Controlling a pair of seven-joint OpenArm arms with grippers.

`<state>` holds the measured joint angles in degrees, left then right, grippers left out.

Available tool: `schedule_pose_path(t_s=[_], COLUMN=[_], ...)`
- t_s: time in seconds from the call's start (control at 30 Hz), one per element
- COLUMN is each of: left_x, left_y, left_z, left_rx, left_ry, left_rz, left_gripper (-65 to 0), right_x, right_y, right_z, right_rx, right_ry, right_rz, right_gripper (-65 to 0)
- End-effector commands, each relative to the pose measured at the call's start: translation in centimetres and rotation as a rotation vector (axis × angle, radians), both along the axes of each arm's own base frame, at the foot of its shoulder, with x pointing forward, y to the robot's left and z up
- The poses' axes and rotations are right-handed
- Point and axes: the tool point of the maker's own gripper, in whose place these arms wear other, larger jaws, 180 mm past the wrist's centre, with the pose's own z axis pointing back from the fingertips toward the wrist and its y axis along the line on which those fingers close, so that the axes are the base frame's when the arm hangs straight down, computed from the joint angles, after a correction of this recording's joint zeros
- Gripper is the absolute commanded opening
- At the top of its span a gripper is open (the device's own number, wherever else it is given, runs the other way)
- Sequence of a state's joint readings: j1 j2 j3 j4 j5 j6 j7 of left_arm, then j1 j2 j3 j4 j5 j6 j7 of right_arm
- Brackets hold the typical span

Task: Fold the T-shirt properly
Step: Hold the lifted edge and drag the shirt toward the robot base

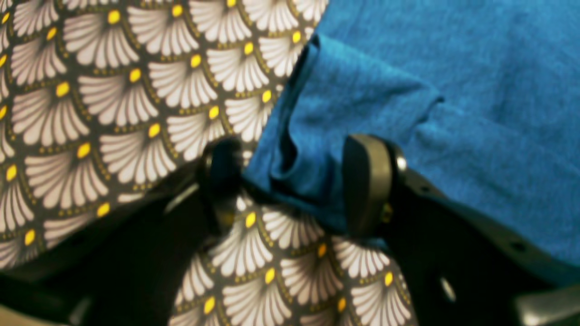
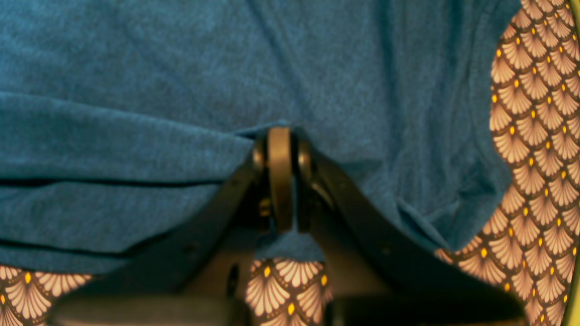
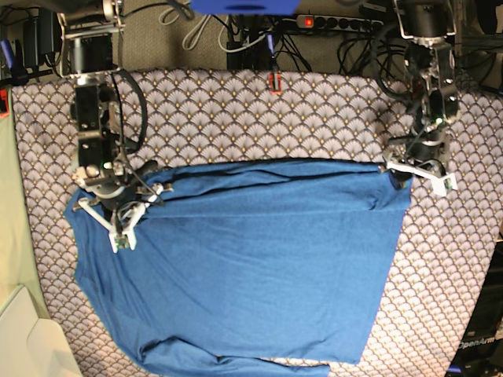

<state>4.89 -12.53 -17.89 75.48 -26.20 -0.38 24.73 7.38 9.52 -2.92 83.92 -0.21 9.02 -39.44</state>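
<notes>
left wrist view: left hand (image 1: 290,185) has its two pads spread apart, w/ a bunched corner of the t-shirt (image 1: 453,90) sitting between them. the right-of-frame pad lies against the cloth; the left-of-frame pad shows a slight gap, so a firm pinch can't be confirmed here. shirt fills the upper right of frame, patterned surface (image 1: 113,90) fills the left and bottom.

right wrist view: right hand (image 2: 281,181) is pressed together, pinching a fold of shirt edge at frame centre. cloth runs across the whole upper frame in stacked layers at left; a scrap of fabric pokes out below the pads. surface shows at right edge and bottom.

base view: shirt (image 3: 251,267) lies spread over the centre and lower part of the surface (image 3: 236,118), its top edge doubled over into a narrow band. right hand (image 3: 126,212) sits on the shirt's upper left corner, left hand (image 3: 413,169) at the upper right corner, well apart, one at each end of the top edge.

judgement: step in hand looks like gripping both top corners for a fold toward the lower edge. next move calls for the left hand to close fully on its corner, then both to lift and carry evenly, keeping the edge taut. risk: left corner slipping out if lifted unclamped.
</notes>
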Motion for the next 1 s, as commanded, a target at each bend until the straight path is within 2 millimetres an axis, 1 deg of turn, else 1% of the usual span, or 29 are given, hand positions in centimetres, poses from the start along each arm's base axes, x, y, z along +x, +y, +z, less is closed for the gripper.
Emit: schedule_pose_path(t_s=[0.0, 0.1, 0.27, 0.33, 0.37, 0.43, 0.5, 0.63, 0.73, 0.77, 0.9, 0.97], left_x=[0.0, -0.1, -0.1, -0.1, -0.1, -0.2, -0.2, -0.1, -0.1, -0.1, -0.1, 0.1], left_y=[0.3, 0.4, 0.3, -0.4, -0.4, -0.5, -0.6, -0.6, -0.6, -0.6, -0.6, -0.6], left_z=[0.0, -0.3, -0.4, -0.6, -0.6, -0.7, -0.7, -0.7, -0.7, -0.7, -0.6, -0.3], left_rx=[-0.002, -0.004, -0.007, -0.022, -0.024, -0.025, -0.027, -0.027, -0.027, -0.027, -0.027, -0.025], left_ry=[0.012, 0.020, 0.020, 0.020, 0.020, 0.024, 0.025, 0.024, 0.024, 0.024, 0.021, 0.014], left_rz=[0.002, 0.004, 0.005, 0.006, 0.004, 0.003, 0.003, 0.003, 0.003, 0.003, 0.002, 0.001], left_gripper=[-30.2, -30.2, -30.4, -30.4, -30.5, -33.7, -40.4, -55.8, -64.3, -65.0, -64.5, -64.5], right_x=[1.1, 1.1, 1.0, 0.8, 0.7, 0.7, 0.7, 0.7, 0.6, 0.3, -0.5, -1.3], right_y=[-0.2, -0.2, -0.2, -0.2, -0.2, -0.2, -0.2, -0.2, -0.3, -0.3, 0.2, 0.4], right_z=[1.6, 1.6, 1.6, 1.4, 1.3, 1.3, 1.4, 1.4, 1.4, 1.3, 2.5, 2.3], right_rx=[-0.007, -0.007, -0.007, -0.007, -0.007, -0.007, -0.007, -0.009, -0.010, -0.012, -0.013, -0.011], right_ry=[-0.054, -0.054, -0.053, -0.048, -0.047, -0.047, -0.048, -0.048, -0.048, -0.048, -0.082, -0.079], right_rz=[0.003, 0.003, 0.003, 0.004, 0.004, 0.004, 0.004, 0.004, 0.004, 0.006, 0.020, 0.025], right_gripper=[-64.0, -58.5, -46.5, -44.0, -43.5, -43.4, -43.4, -43.3, -43.3, -43.3, -43.3, -43.3])
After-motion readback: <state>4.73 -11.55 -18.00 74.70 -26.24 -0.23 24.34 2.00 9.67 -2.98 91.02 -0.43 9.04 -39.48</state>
